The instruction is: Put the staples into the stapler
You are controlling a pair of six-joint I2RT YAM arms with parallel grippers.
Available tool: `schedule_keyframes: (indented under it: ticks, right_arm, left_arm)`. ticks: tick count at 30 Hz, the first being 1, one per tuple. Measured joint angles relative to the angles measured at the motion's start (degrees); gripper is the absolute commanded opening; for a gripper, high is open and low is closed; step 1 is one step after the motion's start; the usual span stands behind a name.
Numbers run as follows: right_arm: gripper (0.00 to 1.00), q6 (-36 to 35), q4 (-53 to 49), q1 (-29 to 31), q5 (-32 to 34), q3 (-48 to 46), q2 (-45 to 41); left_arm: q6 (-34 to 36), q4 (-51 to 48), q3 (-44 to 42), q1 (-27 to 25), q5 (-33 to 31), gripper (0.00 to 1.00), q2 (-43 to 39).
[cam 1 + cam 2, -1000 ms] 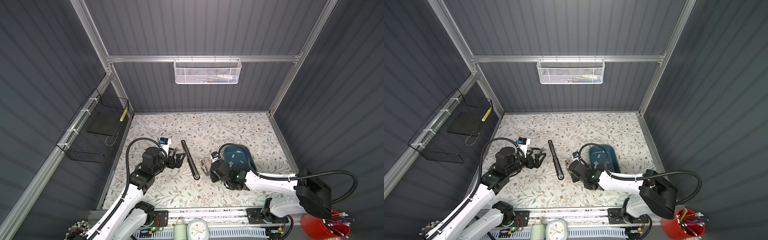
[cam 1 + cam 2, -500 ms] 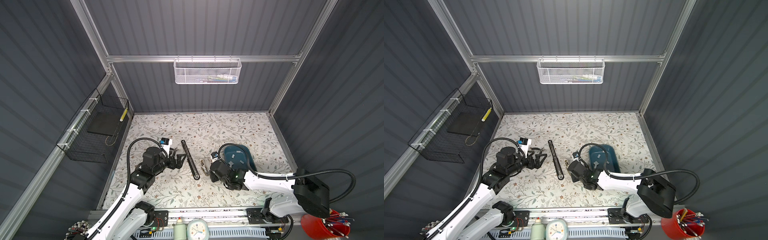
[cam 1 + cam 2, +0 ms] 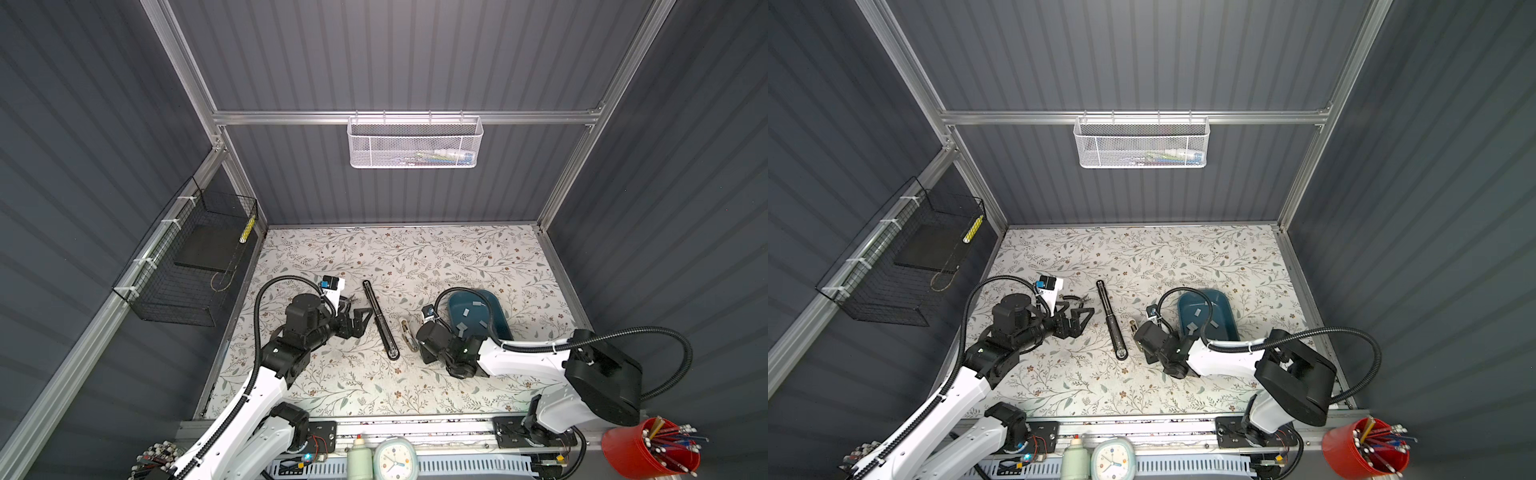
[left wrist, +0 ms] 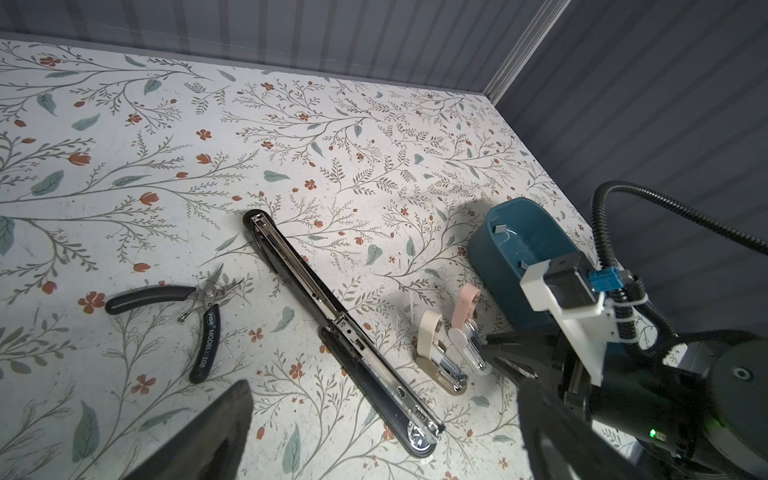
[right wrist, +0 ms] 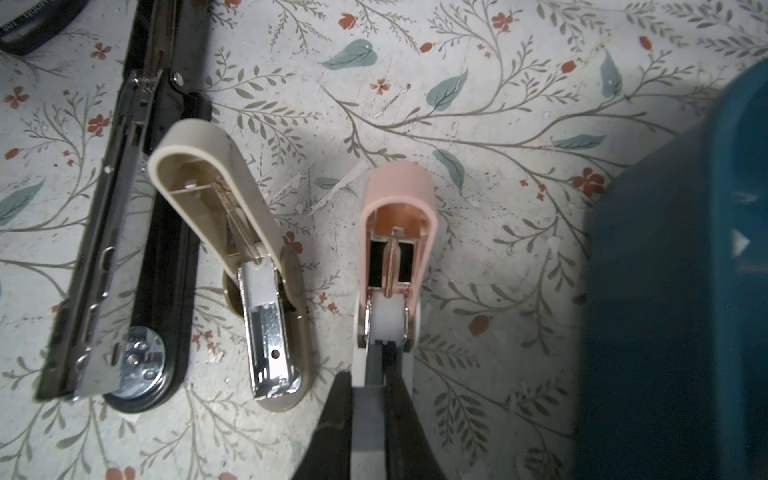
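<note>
Since right gripper point(image 5: 369, 376) is clamped on a staple strip point(image 5: 368, 415) at lower centre, by the pink stapler point(image 5: 397, 232) — keep it square to the open channel, feed flat; left gripper point(image 3: 362, 322) spread wide, idle.

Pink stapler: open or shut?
Open: the pink stapler has its lid swung back, spring bared; right gripper holds a staple strip at it.

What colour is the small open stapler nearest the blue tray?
The stapler is pale pink, clearest in the right wrist view.
</note>
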Motion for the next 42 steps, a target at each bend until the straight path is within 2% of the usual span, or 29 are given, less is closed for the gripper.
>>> schedule_keyframes:
  ticks: [42]
  right_arm:
    - [0.04, -3.3, 2.3, -1.2, -0.1, 0.0, 0.7]
  left_arm:
    - [0.0, 0.0, 0.0, 0.0, 0.2, 0.99, 0.0]
